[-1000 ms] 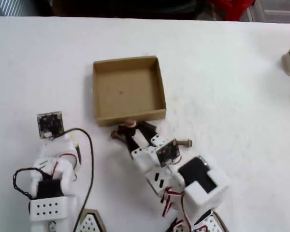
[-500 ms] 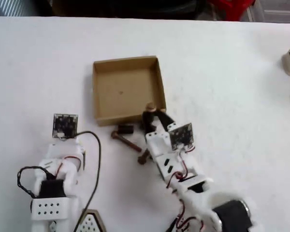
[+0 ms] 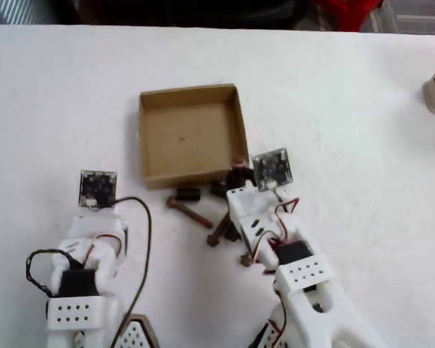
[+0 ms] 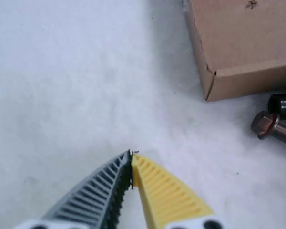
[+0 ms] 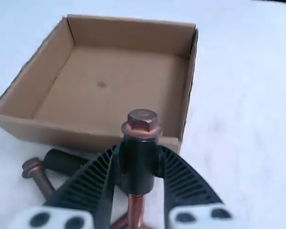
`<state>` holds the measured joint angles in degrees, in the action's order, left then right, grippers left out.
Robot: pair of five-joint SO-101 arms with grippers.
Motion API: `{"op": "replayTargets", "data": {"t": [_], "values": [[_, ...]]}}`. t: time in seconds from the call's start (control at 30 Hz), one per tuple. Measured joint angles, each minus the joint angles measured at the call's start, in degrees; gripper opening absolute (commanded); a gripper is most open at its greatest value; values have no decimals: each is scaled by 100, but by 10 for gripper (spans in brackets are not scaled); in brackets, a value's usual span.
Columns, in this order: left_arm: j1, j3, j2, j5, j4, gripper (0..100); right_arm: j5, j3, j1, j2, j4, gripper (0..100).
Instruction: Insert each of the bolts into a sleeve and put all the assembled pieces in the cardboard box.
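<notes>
Two end effectors: one on each arm, both on the side of the cardboard box (image 3: 193, 90) that faces the arms.
Left end effector (image 4: 131, 160): its grey and yellow fingers are pressed together at the tips and hold nothing. It is apart from the box, off one of its corners, over the white worktop (image 4: 62, 71).
Right end effector (image 5: 139, 153): it pinches the held sleeve (image 5: 138, 167) from both sides. It is just beside the box wall that faces the arms, near that wall's corner on the right arm's side.
Held sleeve: black, upright between the fingers.
Held bolt (image 5: 142, 125): copper coloured, it passes through the held sleeve. Its hexagonal head sits on top of the sleeve and its thread comes out below.
Loose sleeve (image 3: 187, 194): black, on its side on the worktop, just beside the same box wall and outside the box.
First loose bolt (image 3: 192, 213): lies on the worktop near the loose sleeve, on the side away from the box.
Second loose bolt (image 3: 219, 230): lies close to the first one, beside the right arm. I cannot tell if the two touch.
Cardboard box: open at the top, its brown floor has a small dark mark.
</notes>
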<state>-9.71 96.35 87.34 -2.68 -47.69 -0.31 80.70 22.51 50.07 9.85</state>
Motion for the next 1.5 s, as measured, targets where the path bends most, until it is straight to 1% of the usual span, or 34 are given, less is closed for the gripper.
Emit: {"op": "replayTargets", "data": {"t": [0.1, 0.23, 0.3, 0.53, 0.67, 0.83, 1.03, 1.3, 1.5], "values": [[0, 0, 0, 0, 0, 23, 0, -369, -70, 97, 1108, 15], [0, 0, 0, 0, 0, 23, 18, -826, -44, 97, 1969, 15], [0, 0, 0, 0, 0, 23, 167, -1152, -44, 97, 2488, 15], [0, 0, 0, 0, 0, 23, 264, -2541, -62, 97, 4273, 15], [0, 0, 0, 0, 0, 23, 308, -3297, -70, 97, 4976, 15], [0, 0, 0, 0, 0, 23, 466, -4299, 26, -167, 5626, 15], [0, 0, 0, 0, 0, 23, 510, -5890, 308, -1556, 6391, 15], [0, 0, 0, 0, 0, 23, 563, -7657, 343, -3455, 6497, 18], [-53, 0, 0, 0, 0, 23, 563, -8404, 352, -4615, 6497, 18]]}}
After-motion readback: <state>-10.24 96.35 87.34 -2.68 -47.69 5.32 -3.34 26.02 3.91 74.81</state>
